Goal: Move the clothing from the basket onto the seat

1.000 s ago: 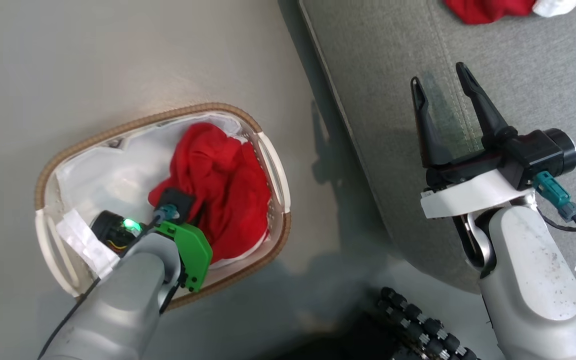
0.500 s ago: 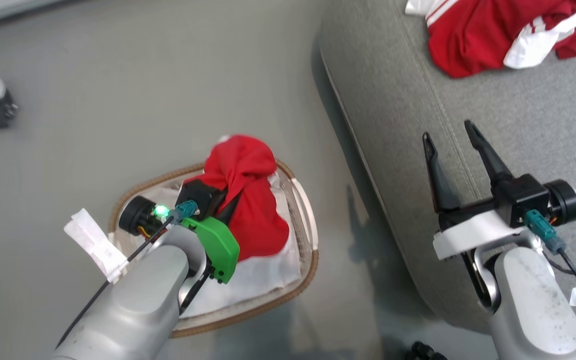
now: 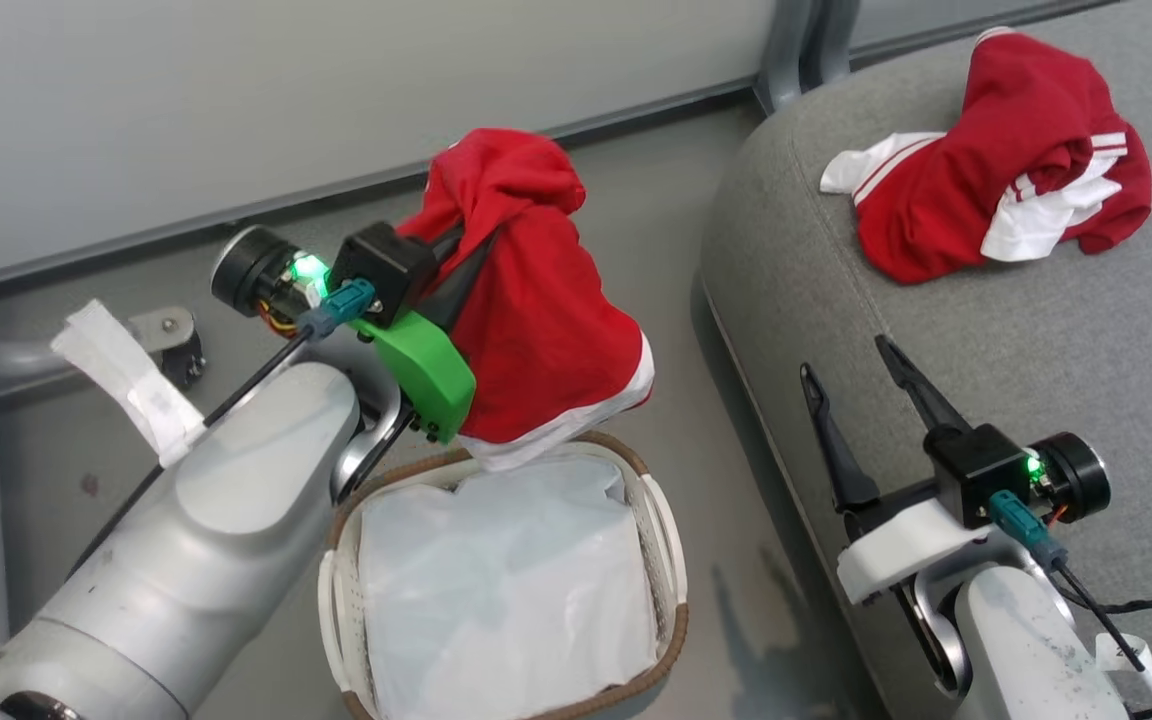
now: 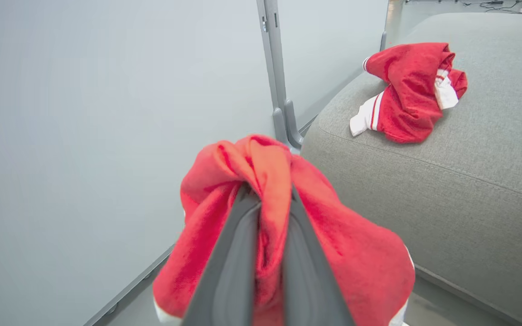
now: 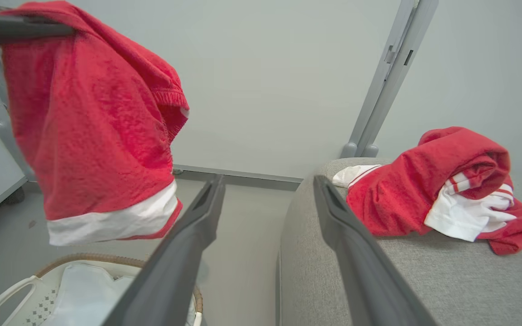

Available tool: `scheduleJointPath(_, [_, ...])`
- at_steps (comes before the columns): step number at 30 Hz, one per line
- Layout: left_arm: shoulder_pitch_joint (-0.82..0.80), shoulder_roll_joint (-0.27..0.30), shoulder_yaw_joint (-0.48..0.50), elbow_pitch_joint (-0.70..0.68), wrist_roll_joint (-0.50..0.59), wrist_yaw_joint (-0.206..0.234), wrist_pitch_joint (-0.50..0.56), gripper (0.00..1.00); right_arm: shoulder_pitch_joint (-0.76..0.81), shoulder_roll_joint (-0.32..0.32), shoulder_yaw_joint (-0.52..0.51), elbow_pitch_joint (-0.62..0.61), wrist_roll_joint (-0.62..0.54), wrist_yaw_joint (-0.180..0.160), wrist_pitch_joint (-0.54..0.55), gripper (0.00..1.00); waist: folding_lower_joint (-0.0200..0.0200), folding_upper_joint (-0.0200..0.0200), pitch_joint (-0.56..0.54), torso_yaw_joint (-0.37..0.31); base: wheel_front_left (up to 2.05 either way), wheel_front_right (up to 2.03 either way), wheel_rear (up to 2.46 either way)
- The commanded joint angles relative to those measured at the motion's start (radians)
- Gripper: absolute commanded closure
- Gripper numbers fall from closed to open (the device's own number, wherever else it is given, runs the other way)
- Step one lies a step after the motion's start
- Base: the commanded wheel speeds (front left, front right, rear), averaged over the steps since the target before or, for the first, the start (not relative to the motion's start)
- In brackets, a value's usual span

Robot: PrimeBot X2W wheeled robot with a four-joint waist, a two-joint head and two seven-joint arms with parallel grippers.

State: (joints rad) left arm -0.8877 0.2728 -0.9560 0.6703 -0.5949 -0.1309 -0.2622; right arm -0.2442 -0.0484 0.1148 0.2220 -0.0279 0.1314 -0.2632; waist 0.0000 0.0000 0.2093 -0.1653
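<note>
Head view: the left gripper (image 3: 476, 250), clamped on a garment (image 3: 536, 330), holds it at upper centre above the basket (image 3: 671, 560); the seat (image 3: 986, 380) lies to the right, beside the right gripper (image 3: 844, 355), spread wide and empty. Left wrist view: seat at right, bearing a second garment (image 4: 406, 95). Right wrist view: held garment upper left, seat lower right.

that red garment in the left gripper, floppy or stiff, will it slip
Probably floppy: the red garment droops in folds below the left gripper. Likely light: one pinch carries it. Slipping seems unlikely: fabric is wedged between the shut fingers.
</note>
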Motion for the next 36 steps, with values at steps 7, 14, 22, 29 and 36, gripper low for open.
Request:
scheduleJointPath(7, [-0.091,-0.007,-0.034,-0.072,0.005,0.001,0.022,1.00,0.052,-0.004,0.052,0.013,-0.005,-0.001,-0.002,0.00,0.0000,0.0000,-0.158,0.046,0.00,0.00,0.00])
scheduleJointPath(14, [-0.126,-0.008,-0.047,-0.124,-0.002,0.001,0.046,1.00,0.069,-0.004,0.092,0.037,-0.004,-0.001,-0.002,0.00,0.0000,0.0000,-0.191,0.055,0.00,0.00,0.00])
scheduleJointPath(22, [-0.142,-0.014,-0.056,-0.182,-0.005,0.007,0.063,1.00,0.023,-0.004,0.142,0.111,-0.025,-0.001,-0.002,0.00,0.0000,0.0000,-0.196,0.078,0.00,0.00,0.00])
scheduleJointPath(29, [-0.143,-0.006,-0.061,-0.224,-0.006,0.014,0.071,1.00,-0.043,-0.004,0.149,0.102,-0.082,-0.001,-0.002,0.00,0.0000,0.0000,-0.189,0.093,0.00,0.00,0.00])
scheduleJointPath(36, [-0.138,-0.003,-0.067,-0.245,-0.010,0.020,0.073,1.00,-0.119,-0.004,0.163,0.044,-0.113,-0.001,-0.002,0.00,0.0000,0.0000,-0.180,0.102,0.00,0.00,0.00])
